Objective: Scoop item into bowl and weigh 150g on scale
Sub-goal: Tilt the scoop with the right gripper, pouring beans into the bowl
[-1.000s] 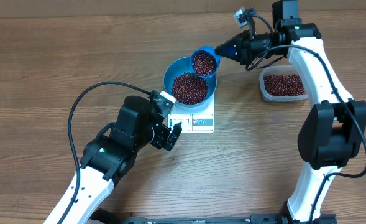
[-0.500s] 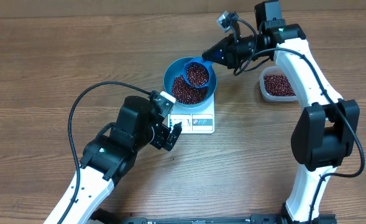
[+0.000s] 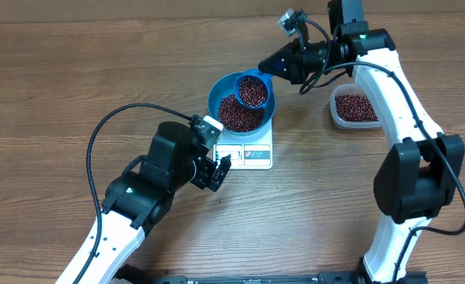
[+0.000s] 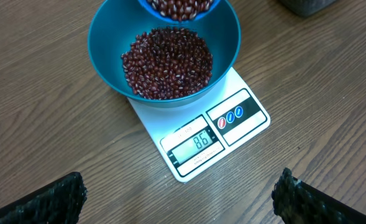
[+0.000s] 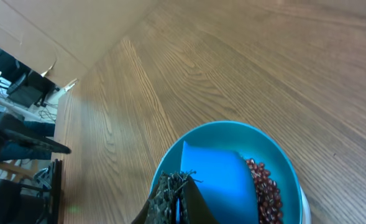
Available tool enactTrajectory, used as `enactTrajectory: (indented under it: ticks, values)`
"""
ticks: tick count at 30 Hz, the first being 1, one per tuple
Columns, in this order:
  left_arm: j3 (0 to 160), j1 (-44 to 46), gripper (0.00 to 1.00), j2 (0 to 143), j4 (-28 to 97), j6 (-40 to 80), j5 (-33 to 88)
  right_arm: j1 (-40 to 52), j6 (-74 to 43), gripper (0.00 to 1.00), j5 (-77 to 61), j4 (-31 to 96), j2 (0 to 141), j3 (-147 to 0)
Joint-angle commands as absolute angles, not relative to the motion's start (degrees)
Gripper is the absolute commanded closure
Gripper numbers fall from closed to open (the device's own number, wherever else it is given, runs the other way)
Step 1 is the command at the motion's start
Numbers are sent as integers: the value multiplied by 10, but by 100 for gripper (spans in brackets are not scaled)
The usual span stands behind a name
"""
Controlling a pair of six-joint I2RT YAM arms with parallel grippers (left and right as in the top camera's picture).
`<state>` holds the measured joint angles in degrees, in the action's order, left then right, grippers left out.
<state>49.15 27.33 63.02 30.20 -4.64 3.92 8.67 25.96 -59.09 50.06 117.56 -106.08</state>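
1. Overhead: right gripper [image 3: 268,67], upper centre, clamps the scoop [image 3: 251,91] over the bowl [image 3: 220,93] on the scale [image 3: 256,151]; left gripper [image 3: 215,172], below, gapes empty.
2. Left wrist: beans [image 4: 167,62] in bowl [image 4: 102,43]; scale [image 4: 248,99] display [image 4: 194,144] reads "86".
3. Right wrist: scoop [image 5: 217,180] inside bowl's [image 5: 269,146] rim.

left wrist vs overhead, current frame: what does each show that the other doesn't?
Left wrist only: the display on the scale is legible and reads 86.
Overhead only: the clear tub off to the side, and the right arm holding the scoop by its handle.
Both: the blue bowl of beans sitting on the scale, with the loaded scoop over it.
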Motion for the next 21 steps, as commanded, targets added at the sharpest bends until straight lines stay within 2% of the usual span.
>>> enactTrajectory:
  ticks: [1,8,21]
  values:
    - [490,270,1,632,300,-51,45,88,265,96,-600,496,1133,-1079]
    - [490,270,0,632,300,-51,45,103,308,96,-593,495,1125,-1079]
    - [490,270,0,632,300,-51,45,141,368,96,-487,478,1125,-1079]
